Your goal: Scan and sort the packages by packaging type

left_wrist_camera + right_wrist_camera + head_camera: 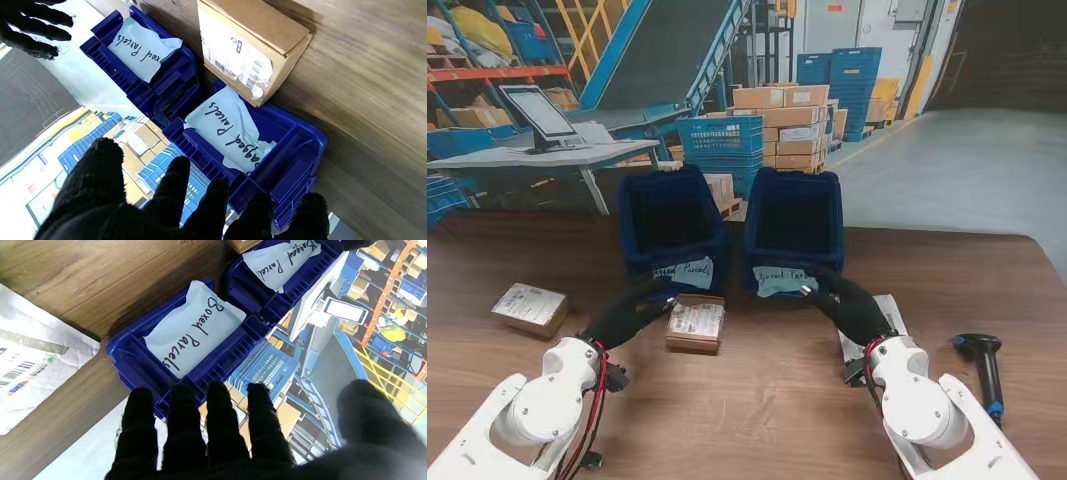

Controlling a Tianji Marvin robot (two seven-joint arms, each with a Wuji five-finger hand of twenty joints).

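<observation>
Two dark blue bins stand side by side at the middle of the table: the left bin [672, 225] labelled "Bagged Parcels" [233, 130] and the right bin [793, 228] labelled "Boxed Parcels" [195, 330]. A cardboard box [696, 324] with a white shipping label lies just in front of the left bin [253, 50]. My left hand [632, 310] hovers open beside that box, fingers spread [173, 203]. My right hand [852, 305] is open near the right bin's front, above a white poly mailer [30, 356]. A black barcode scanner [985, 368] lies at the right.
A second cardboard box [530, 308] lies at the table's left. The wooden table's far right edge [1042, 255] borders the warehouse floor. Behind the bins stand a desk with a monitor [539, 115], blue crates and stacked cartons.
</observation>
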